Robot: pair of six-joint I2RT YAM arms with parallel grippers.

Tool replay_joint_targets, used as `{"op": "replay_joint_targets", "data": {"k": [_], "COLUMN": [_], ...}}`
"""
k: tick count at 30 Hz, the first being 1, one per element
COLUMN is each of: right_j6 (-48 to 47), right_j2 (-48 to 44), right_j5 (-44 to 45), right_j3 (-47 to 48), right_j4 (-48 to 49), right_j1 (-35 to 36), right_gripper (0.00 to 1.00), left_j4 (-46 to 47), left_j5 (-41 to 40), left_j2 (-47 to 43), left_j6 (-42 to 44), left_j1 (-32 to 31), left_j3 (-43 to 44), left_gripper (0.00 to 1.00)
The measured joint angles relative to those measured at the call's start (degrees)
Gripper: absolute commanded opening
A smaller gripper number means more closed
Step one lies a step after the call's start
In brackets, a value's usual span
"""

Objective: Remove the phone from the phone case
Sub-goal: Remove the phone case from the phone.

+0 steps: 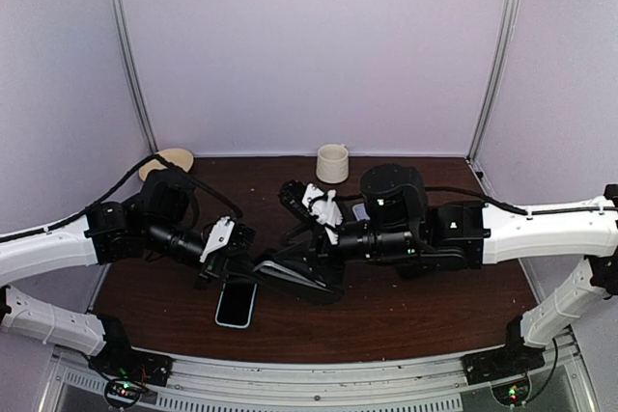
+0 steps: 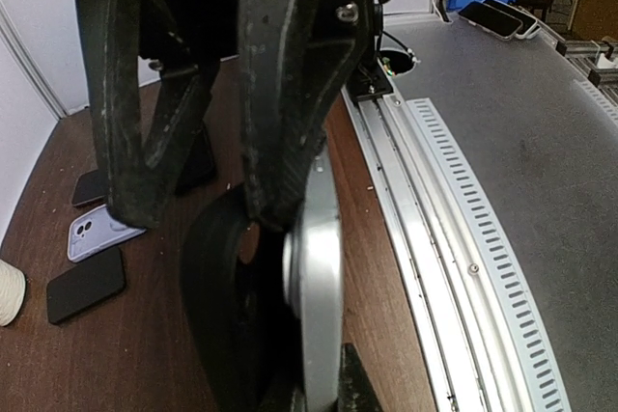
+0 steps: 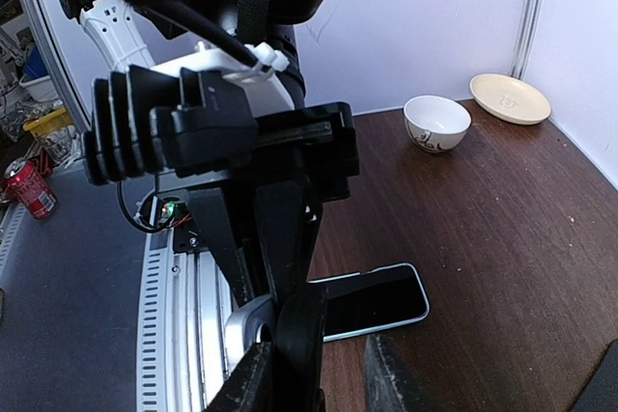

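A silver phone stands on edge with a black phone case bowed away from its back at the top. In the right wrist view the case is on the right and the phone on the left. My left gripper straddles their lower part and seems shut there; its grip point is below the frame. My right gripper is above them with its fingers apart, one fingertip on the seam between phone and case. In the top view the two grippers meet at mid-table.
A second phone with a pale blue rim lies flat, screen up, near the front edge, just past my left gripper. A cream cup and tan plate stand at the back. A white bowl, lilac phone and black case lie around.
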Motion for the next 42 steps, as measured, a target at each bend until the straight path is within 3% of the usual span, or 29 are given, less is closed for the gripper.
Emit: {"op": "replay_joint_targets", "data": {"k": [25, 42], "right_j6": [-2.8, -1.6], "right_j2": [3.3, 5.3], "right_j5": [0.6, -1.9], "right_j3": [4.4, 5.9], "right_j4": [-6.9, -9.2], "right_j1": [0.6, 0.6], "right_gripper": [0.27, 0.10], "left_j4": [-3.2, -4.7], "left_j5": [-2.1, -4.0], "left_j2": [0.0, 0.0], "left_j6": [2.1, 3.5], "left_j1": [-1.0, -1.1], "left_j3": [0.0, 0.0], "left_gripper": [0.00, 0.00]}}
